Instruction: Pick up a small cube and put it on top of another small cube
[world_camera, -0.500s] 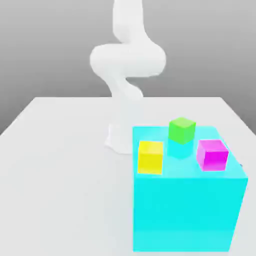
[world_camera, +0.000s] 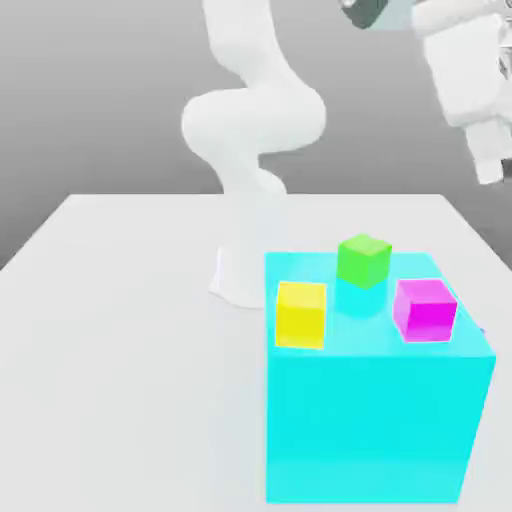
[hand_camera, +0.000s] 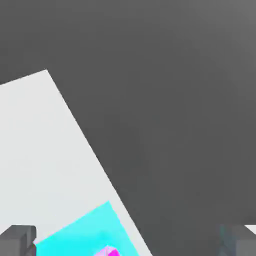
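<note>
Fingers (hand_camera: 18, 239) of the gripper (hand_camera: 128, 240) stand spread wide apart in the hand view, one grey tip at each lower corner with nothing between them; they are released and hold no cube. In the exterior view the white hand (world_camera: 468, 80) hangs high at the exterior view's right, well above everything on the counter (world_camera: 120, 330).

Going from the exterior view's left: the pale counter lies bare on that side, then comes the arm's white base (world_camera: 240, 270), standing behind a large cyan block (world_camera: 375, 420). Three small cubes sit on the block's top face, all apart from one another. The yellow cube (world_camera: 301, 314) rests near the front left corner. The green cube (world_camera: 363, 260) sits further back, about midway across. The magenta cube (world_camera: 425, 309) stands near the right edge, level with the yellow one.

The hand view shows a corner of the cyan block on the counter, with a sliver of the magenta cube at the picture's edge.
</note>
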